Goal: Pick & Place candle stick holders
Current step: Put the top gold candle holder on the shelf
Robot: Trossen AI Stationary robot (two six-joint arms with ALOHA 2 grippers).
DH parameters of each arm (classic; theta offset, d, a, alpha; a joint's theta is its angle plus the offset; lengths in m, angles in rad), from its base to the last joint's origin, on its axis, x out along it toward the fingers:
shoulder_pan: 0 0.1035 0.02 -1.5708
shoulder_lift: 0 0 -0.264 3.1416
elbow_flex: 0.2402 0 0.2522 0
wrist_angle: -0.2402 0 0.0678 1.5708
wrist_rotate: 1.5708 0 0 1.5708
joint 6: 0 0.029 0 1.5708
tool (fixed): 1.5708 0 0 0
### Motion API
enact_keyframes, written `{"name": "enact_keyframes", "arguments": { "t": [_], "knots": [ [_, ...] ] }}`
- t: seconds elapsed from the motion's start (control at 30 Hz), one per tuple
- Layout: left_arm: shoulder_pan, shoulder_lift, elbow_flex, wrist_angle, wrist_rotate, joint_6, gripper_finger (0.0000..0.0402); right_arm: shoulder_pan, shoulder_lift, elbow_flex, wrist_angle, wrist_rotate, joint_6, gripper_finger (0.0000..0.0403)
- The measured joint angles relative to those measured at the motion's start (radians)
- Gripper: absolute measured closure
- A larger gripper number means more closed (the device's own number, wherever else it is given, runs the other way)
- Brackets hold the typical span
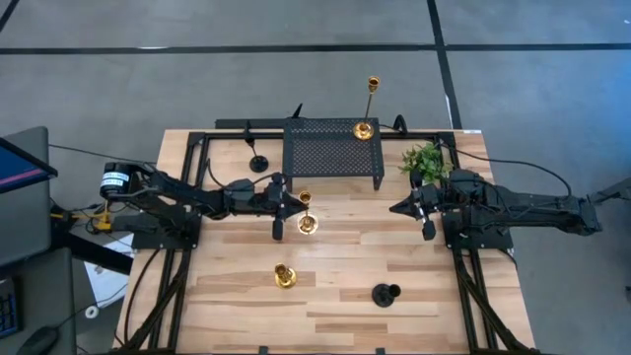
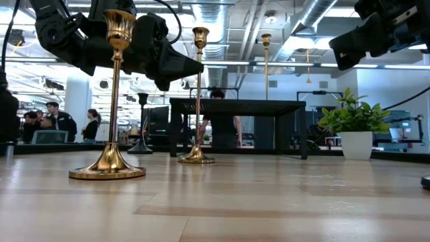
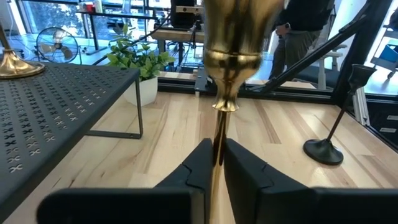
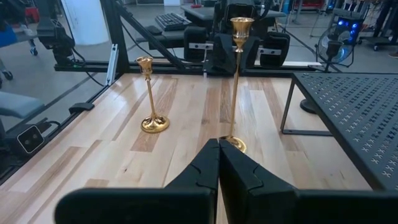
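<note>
Near the middle of the table [image 1: 345, 296], just in front of the black mesh rack [image 1: 333, 150], stands the tall gold candlestick [image 1: 307, 223] the left gripper [image 3: 219, 163] is working on. The wrist view shows its two fingers pinched against the thin stem below the cup, and the base looks like it's sitting on the wood.

Biggest worry: that stem is skinny and shiny, and the weight sits in the base. If the pinch isn't square, the holder could swivel or slide down between the pads once lifted, and swing into the rack's edge, which is right beside it.

Other holders are spread around: a second gold one [image 1: 285, 277] toward the front, one gold one up on the rack [image 1: 365, 128], a black one [image 1: 385, 294] front right and another black one [image 1: 258, 163] left of the rack. Dragging the lifted one low could clip the front gold one.

The right gripper [image 4: 218, 163] waits by the green plant [image 1: 426, 160], fingers pressed together and holding nothing, so it shouldn't interfere unless it moves.
</note>
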Motion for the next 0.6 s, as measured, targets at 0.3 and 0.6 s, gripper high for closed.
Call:
{"name": "enact_keyframes", "arguments": {
  "t": [0.3,0.6],
  "knots": [
    [0.0,0.0,0.0,0.0,0.018,-0.009,0.0378,0.0,0.0,0.0,-0.008,0.0,0.0,0.0403],
    [0.0,0.0,0.015,-0.009,0.007,-0.034,0.0385,0.0,0.0,0.0,-0.008,0.0,0.0,0.0403]
  ]
}}
